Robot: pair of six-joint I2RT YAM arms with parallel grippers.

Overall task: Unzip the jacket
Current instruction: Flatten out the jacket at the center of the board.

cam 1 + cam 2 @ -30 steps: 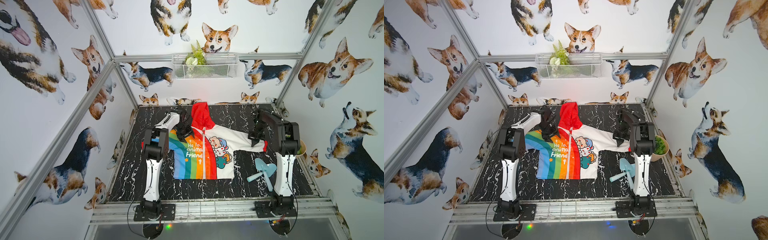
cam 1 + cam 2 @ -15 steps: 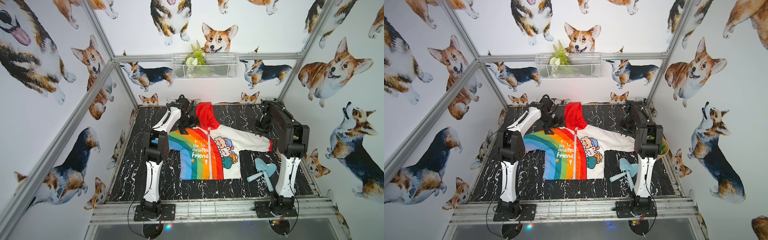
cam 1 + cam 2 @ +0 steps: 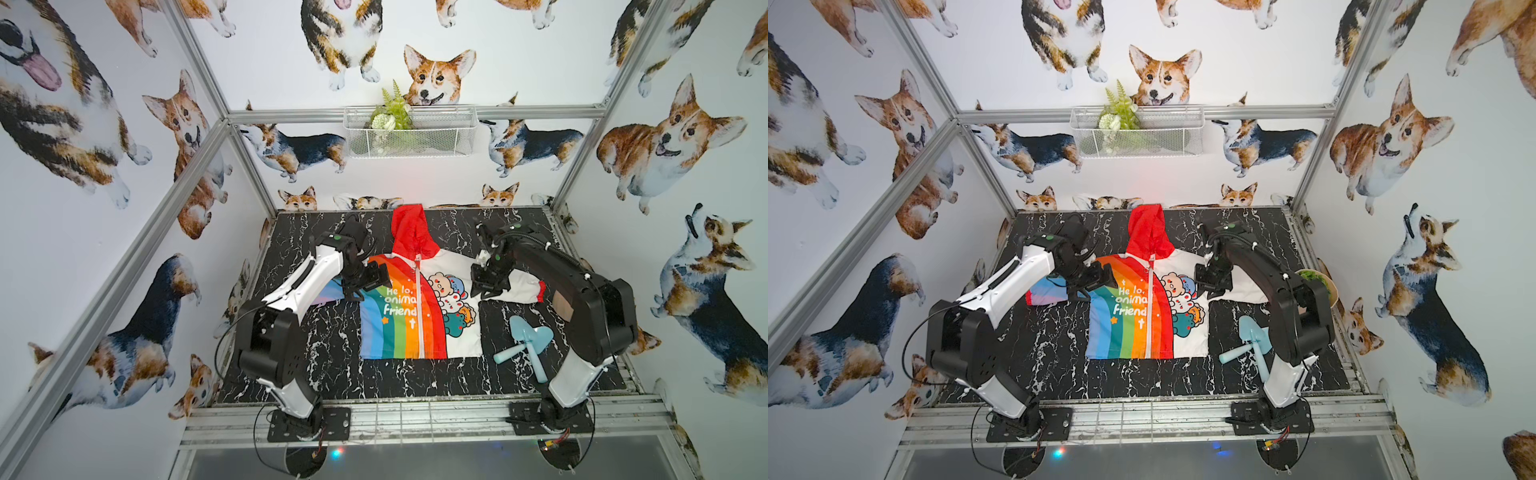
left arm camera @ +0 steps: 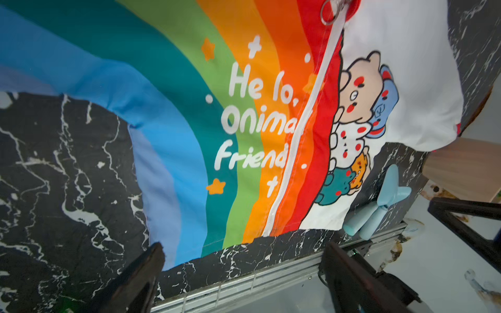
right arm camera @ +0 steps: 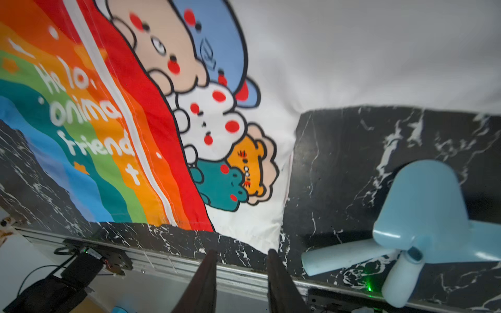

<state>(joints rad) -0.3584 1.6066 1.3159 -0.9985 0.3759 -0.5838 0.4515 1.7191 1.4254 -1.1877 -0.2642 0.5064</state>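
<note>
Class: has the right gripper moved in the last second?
Yes. Against the blue shovels, the right gripper has shifted inward, over the jacket.

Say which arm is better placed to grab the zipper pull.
Probably left. The left gripper is wide open over the jacket, rainbow half, with the zipper pull in its wrist view; the right gripper is over the white side, pull unseen.

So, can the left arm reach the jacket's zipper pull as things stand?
Probably yes: the left gripper hangs open and empty over the rainbow half of the jacket, and nothing lies between it and the zipper pull.
</note>
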